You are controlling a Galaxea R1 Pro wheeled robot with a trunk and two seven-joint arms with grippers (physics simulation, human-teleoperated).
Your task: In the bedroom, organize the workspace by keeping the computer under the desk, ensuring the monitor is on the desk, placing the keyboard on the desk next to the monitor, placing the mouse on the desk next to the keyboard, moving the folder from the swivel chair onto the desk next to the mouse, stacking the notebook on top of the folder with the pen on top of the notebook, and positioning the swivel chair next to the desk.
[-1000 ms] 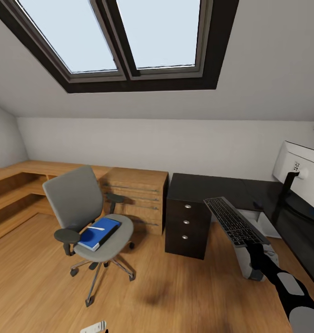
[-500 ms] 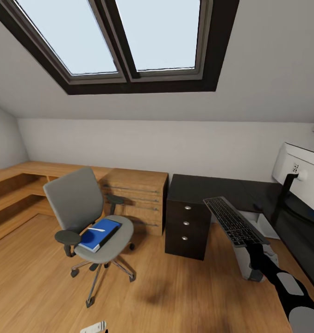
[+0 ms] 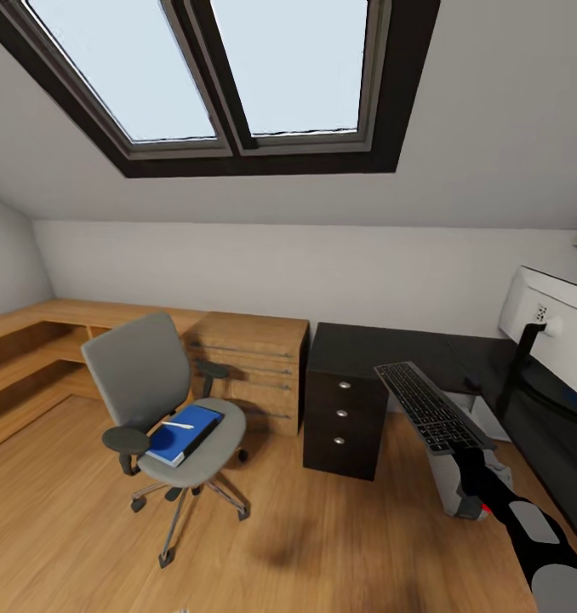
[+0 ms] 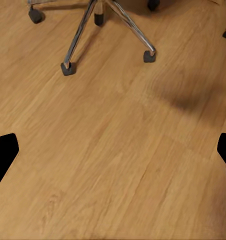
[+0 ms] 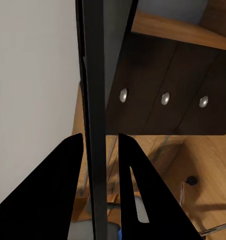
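Right gripper (image 5: 100, 165) at 4 o'clock in the head view, fingers (image 5: 53, 185) pinching the keyboard (image 3: 431, 407) by its near end, board held aloft and tilted, off the black table (image 3: 382, 345), in front of the drawer unit (image 3: 343, 412). Monitor (image 3: 551, 328) stands on the table at 3 o'clock, computer (image 3: 471, 481) on the floor below the keyboard; swivel chair (image 3: 165, 400) at 8 o'clock, well apart from the table, carrying the blue folder (image 3: 184, 432) with a white pen (image 3: 179, 423) on top. Left gripper (image 4: 113, 155) over bare wood floor (image 4: 118, 165) near the chair's castors, its fingers (image 4: 4, 152) spread wide.
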